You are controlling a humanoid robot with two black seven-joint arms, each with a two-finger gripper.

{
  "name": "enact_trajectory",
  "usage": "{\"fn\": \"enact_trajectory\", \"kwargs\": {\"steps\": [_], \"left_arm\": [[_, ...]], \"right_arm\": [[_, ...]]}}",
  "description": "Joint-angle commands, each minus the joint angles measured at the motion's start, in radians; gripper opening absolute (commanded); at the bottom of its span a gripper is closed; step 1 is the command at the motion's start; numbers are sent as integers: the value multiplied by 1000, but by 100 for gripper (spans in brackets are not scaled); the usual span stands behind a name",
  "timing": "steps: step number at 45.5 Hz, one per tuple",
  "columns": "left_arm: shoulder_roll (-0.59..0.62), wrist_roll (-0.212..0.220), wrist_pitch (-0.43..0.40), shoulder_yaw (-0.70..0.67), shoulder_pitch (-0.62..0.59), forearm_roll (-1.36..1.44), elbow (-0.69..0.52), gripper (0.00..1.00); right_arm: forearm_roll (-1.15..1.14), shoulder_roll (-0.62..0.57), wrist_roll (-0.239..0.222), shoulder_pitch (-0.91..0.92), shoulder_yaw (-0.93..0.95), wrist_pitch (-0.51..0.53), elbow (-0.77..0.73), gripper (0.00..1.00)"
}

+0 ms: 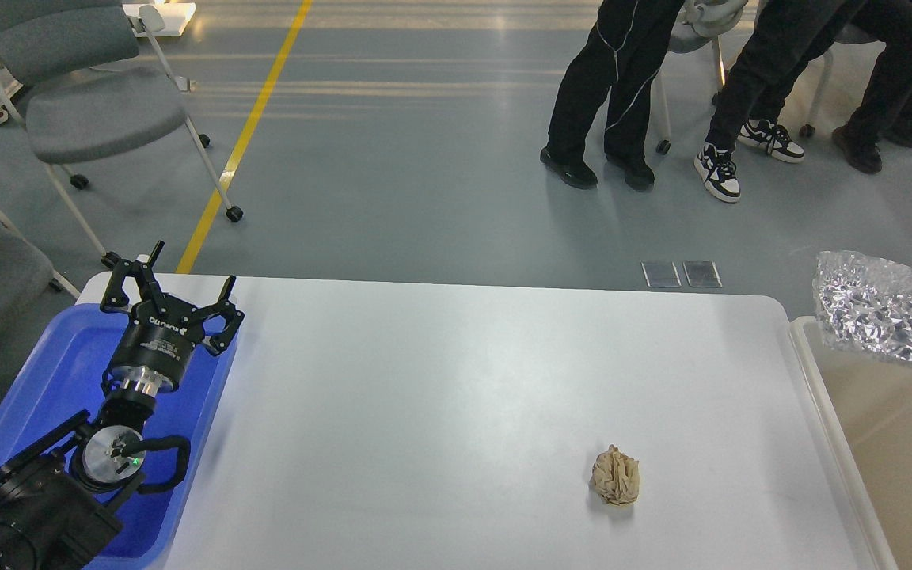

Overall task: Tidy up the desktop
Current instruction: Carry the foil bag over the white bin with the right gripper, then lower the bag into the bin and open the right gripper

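One loose item sits on the counter [456, 380]: a crumpled ball of tan paper [616, 475], toward the counter's near right part, well apart from everything else.

Handling, my judgement: very light, soft, will crush under pressure and hold the dent. Not slippery; the creases give plenty of bite. Not fragile in any way that matters. Best taken across its middle from above, with fingers spread wider than the ball, then closed gently so it does not squirt out sideways or skate on the smooth white top.

My left gripper [173, 295] hangs over the far right corner of the blue tray [68, 372], fingers spread and holding nothing. My right gripper is not in view.

Containers:
- Blue tray, at the counter's left edge. What shows of its floor is bare, but my arm hides much of the near end.
- Beige bin [899, 443], just beside the counter's right edge. Its visible floor is bare; crinkled silvery film [887, 309] hangs over its far end.

The paper ball lies much nearer the bin than the tray; the bin looks the likelier destination.
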Motion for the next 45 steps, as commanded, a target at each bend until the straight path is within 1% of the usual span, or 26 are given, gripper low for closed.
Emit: {"fn": "enact_trajectory", "kwargs": {"steps": [1, 4, 12, 19, 24, 32, 45], "left_arm": [[0, 0, 0, 0, 0, 0, 0, 100], [0, 0, 0, 0, 0, 0, 0, 100], [0, 0, 0, 0, 0, 0, 0, 100], [0, 0, 0, 0, 0, 0, 0, 100], [0, 0, 0, 0, 0, 0, 0, 100], [0, 0, 0, 0, 0, 0, 0, 100], [0, 0, 1, 0, 0, 0, 0, 100]], "right_arm": [[330, 62, 1, -164, 29, -1, -139, 0], [411, 84, 1, -205, 38, -3, -170, 0], [597, 185, -7, -294, 67, 5, -314, 0], [678, 229, -8, -356, 70, 5, -372, 0], [721, 283, -11, -399, 70, 5, -441, 0], [815, 394, -56, -469, 70, 14, -592, 0], [835, 530, -106, -544, 130, 17, -702, 0]]}}
